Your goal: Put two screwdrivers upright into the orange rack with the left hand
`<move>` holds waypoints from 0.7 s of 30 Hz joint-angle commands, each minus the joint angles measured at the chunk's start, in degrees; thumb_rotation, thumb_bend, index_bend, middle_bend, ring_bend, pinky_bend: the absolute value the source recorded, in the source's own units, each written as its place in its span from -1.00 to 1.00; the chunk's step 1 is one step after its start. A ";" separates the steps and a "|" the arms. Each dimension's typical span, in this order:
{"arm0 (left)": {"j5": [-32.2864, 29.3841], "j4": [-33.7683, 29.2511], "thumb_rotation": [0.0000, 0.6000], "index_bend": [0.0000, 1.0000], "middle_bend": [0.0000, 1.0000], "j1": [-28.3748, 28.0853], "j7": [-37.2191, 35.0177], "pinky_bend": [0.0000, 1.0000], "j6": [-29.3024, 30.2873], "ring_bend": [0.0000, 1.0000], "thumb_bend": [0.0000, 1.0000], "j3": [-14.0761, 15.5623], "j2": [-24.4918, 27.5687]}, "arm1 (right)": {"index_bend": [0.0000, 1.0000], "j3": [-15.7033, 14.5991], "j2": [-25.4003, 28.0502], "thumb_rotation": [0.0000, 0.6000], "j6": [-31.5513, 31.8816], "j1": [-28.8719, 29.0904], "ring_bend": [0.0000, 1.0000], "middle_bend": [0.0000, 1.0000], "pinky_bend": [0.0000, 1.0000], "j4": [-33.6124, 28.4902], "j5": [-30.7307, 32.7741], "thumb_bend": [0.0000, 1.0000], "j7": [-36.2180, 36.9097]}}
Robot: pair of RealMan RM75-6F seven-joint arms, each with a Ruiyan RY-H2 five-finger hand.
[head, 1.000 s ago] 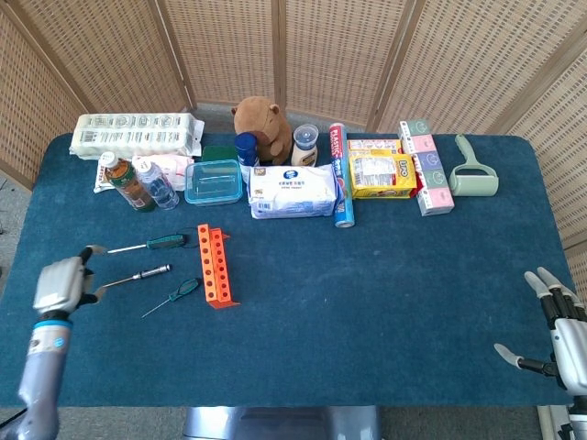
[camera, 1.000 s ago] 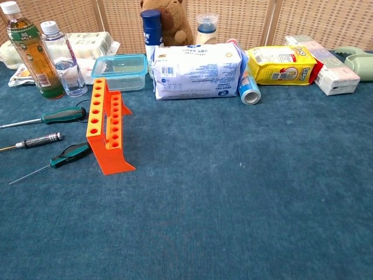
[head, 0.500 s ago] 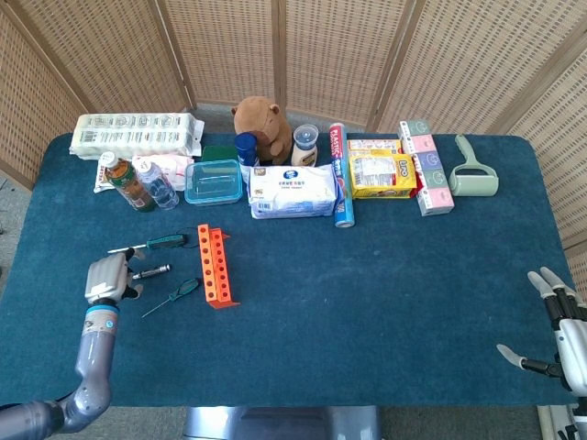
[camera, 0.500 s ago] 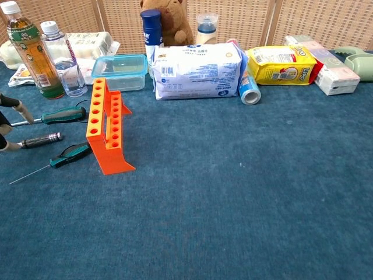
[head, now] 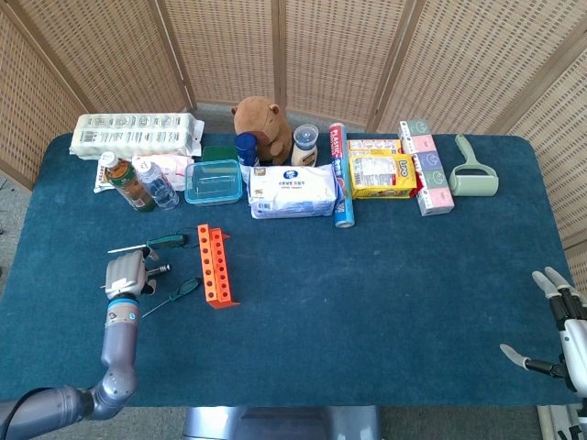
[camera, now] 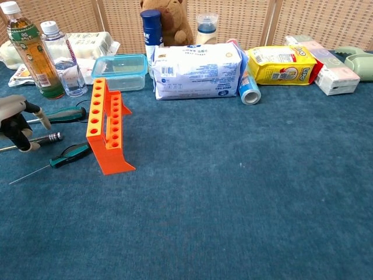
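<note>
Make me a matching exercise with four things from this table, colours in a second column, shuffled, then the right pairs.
Things:
1. rack
2. snack bag
3. food container
4. plush toy

Colours:
A. brown
B. clear with a blue lid
C. orange
D. yellow

Pairs: 1-C, 2-D, 3-B, 4-A

Back of the blue table (head: 385,302) is pretty cluttered: pack of paper rolls far left, tea bottle (head: 127,181) and water bottle (head: 158,184) just in front of it, then a clear food box (head: 214,181). A stuffed capybara (head: 261,126) sits behind the wipes pack (head: 293,192). Yellow snack bag (head: 380,174) and lint roller (head: 473,170) are off to the right.
</note>
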 commanded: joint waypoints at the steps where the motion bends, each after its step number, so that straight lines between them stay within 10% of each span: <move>1: -0.92 0.66 1.00 -0.29 0.84 -0.75 0.97 0.95 0.46 0.86 -0.29 0.04 -0.81 | -0.92 0.02 0.16 0.79 -0.03 0.00 -1.00 -1.00 -1.00 0.07 0.05 -1.00 0.38; 21: -3.38 2.60 1.00 -0.24 0.84 -2.51 2.01 0.95 1.17 0.86 -0.15 0.37 -2.87 | -0.92 -0.15 0.54 0.79 -0.08 -0.04 -1.00 -1.00 -1.00 0.20 -0.21 -1.00 1.32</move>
